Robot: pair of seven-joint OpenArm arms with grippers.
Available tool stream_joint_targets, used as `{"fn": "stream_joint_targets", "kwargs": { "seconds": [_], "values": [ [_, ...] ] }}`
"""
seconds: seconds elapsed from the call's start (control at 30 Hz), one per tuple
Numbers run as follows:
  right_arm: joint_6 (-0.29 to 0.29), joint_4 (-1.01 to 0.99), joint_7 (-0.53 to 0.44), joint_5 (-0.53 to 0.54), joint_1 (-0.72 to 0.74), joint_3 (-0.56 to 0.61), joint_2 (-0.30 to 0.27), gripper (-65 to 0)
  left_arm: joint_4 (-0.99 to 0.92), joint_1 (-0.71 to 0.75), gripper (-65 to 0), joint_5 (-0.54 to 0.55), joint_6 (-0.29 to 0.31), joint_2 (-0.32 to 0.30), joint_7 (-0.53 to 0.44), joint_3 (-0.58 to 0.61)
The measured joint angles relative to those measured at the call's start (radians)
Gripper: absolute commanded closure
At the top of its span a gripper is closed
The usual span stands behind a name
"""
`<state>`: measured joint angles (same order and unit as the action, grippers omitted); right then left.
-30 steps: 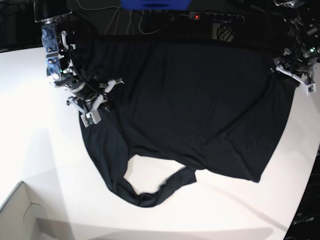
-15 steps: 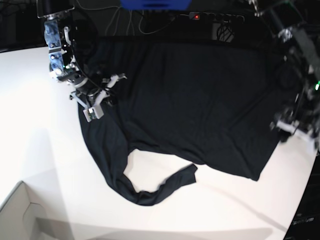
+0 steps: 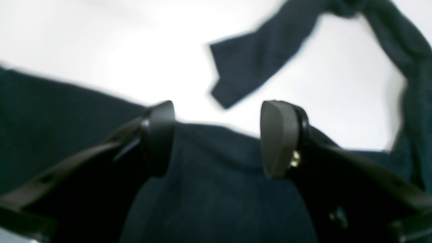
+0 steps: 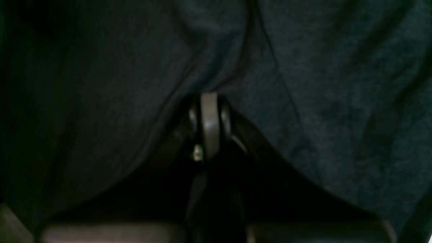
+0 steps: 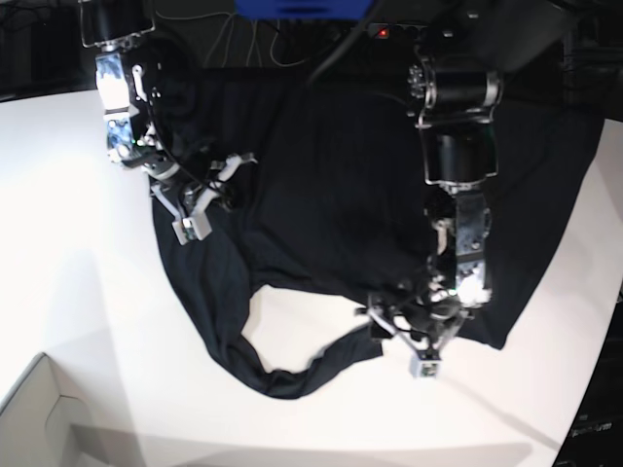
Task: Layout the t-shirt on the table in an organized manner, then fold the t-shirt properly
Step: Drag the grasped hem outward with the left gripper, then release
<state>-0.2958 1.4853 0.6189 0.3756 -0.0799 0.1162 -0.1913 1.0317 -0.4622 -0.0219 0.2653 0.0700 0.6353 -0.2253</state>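
Black t-shirt [image 5: 331, 185] fills right wrist view; left pincer [image 3: 216, 138] blurred, spread

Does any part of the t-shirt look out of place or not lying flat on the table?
Yes. The t-shirt is not laid out evenly: a narrow twisted strip of fabric curls away from its body in a loop, enclosing a bare patch of the white table.
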Motion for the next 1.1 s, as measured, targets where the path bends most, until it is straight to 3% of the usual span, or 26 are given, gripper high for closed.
{"fn": "stream_joint_targets", "kwargs": {
  "seconds": [0.37, 0.47, 0.53, 0.97, 1.1],
  "values": [
    [0.000, -0.020, 0.008, -0.002, 0.028, 0.000, -0.006, 0.0, -0.382, -0.138, -38.8, -0.010, -0.004, 0.013, -0.211, 0.012],
    [0.000, -0.021, 0.007, -0.001, 0.030, 0.000, -0.005, 0.0, -0.483, -0.164, -38.9, -0.003, -0.127, 0.001, -0.300, 0.018],
    [0.000, -0.022, 0.008, -0.001, 0.030, 0.000, -0.006, 0.0, -0.539, -0.177, -38.9, -0.003, -0.172, -0.021, -0.372, 0.017],
    [0.001, -0.022, 0.009, -0.002, 0.030, 0.000, -0.006, 0.0, -0.746, -0.259, -38.0, -0.004, -0.175, -0.020, -0.526, 0.018],
    [0.001, -0.022, 0.009, -0.003, 0.030, 0.000, -0.006, 0.0, -0.751, -0.259, -25.8, -0.054, -0.176, -0.024, -0.533, 0.064]
  ]
}}
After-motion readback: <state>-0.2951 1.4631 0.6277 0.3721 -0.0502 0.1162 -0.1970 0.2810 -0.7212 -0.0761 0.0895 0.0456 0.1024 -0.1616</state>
